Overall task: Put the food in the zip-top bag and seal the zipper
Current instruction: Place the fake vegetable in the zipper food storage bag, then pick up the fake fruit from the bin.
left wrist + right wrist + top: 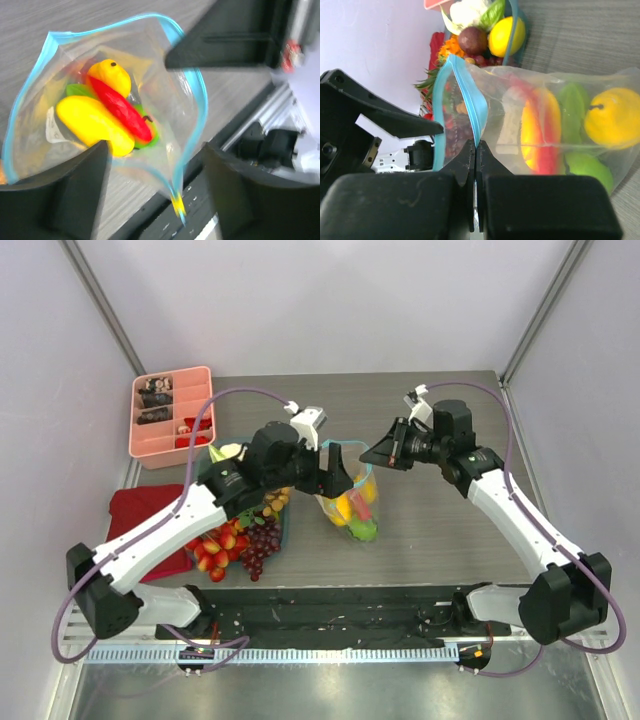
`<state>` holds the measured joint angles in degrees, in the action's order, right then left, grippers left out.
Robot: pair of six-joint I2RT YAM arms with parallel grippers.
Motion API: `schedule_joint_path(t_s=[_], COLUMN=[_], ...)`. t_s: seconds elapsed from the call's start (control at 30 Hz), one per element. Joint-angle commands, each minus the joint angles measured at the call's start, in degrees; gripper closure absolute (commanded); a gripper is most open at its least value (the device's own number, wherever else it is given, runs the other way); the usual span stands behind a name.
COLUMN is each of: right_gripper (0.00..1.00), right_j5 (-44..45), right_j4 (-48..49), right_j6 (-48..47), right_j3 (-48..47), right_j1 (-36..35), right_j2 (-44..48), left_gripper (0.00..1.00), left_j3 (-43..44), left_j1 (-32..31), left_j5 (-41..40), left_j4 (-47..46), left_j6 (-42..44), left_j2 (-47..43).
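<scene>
Pinches the zipper (470, 100) of the zip-top bag (350, 502) in the fully closed right gripper (475, 150), holding the mouth up. Spreads the left gripper (155, 147) wide just above that mouth, empty. Shows some food (95, 122) inside the bag and a heap (235, 540) left of the bag on the surface (430, 530). Seems roughly midway, with the zipper unsealed.
</scene>
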<state>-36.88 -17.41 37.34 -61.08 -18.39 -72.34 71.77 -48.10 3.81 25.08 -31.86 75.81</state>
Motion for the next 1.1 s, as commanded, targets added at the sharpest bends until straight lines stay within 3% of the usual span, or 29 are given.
schedule_joint_path(t_s=[0.0, 0.13, 0.17, 0.2, 0.23, 0.27, 0.43, 0.7, 1.07], right_gripper=[0.99, 0.99, 0.99, 0.99, 0.99, 0.99, 0.99, 0.99, 0.99], right_j5=[-4.8, -5.4, -5.4, -5.4, -5.4, -5.0, -4.2, -3.3, -2.6], right_j4=[6.5, 7.3, 7.3, 7.0, 7.0, 7.0, 6.4, 5.4, 4.8], right_j6=[-0.3, -0.8, -0.9, -1.3, -1.4, -1.5, -1.7, -2.4, -3.7], right_j3=[-0.5, 0.5, 0.7, 0.7, 1.0, 1.0, 1.2, 1.7, 1.3], right_j1=[0.8, 1.0, 0.9, 1.0, 0.9, 0.9, 1.0, 1.0, 0.9], right_j2=[4.0, 4.7, 4.8, 4.9, 5.0, 5.1, 5.1, 4.1, 4.0], left_gripper=[0.09, 0.07, 0.10, 0.16, 0.17, 0.17, 0.25, 0.26, 0.25], left_j3=[1.9, 8.8, 11.3, 13.5, 16.5, 17.0, 11.5, -3.6, -4.6], left_j1=[2.2, 10.7, 12.1, 14.3, 14.5, 14.7, 15.0, 13.5, 8.8], left_j5=[7.3, 14.5, 22.1, 26.5, 28.6, 27.8, 21.1, 14.6, 9.5], left_j4=[3.6, 10.3, 17.5, 22.6, 26.8, 33.1, 42.7, 45.8, 45.8], left_j6=[7.1, 13.5, 19.0, 30.2, 35.5, 38.4, 47.1, 45.5, 45.0], left_j2=[-5.7, -4.9, -4.0, -2.8, -2.5, -2.6, -7.2, -12.8, -2.8])
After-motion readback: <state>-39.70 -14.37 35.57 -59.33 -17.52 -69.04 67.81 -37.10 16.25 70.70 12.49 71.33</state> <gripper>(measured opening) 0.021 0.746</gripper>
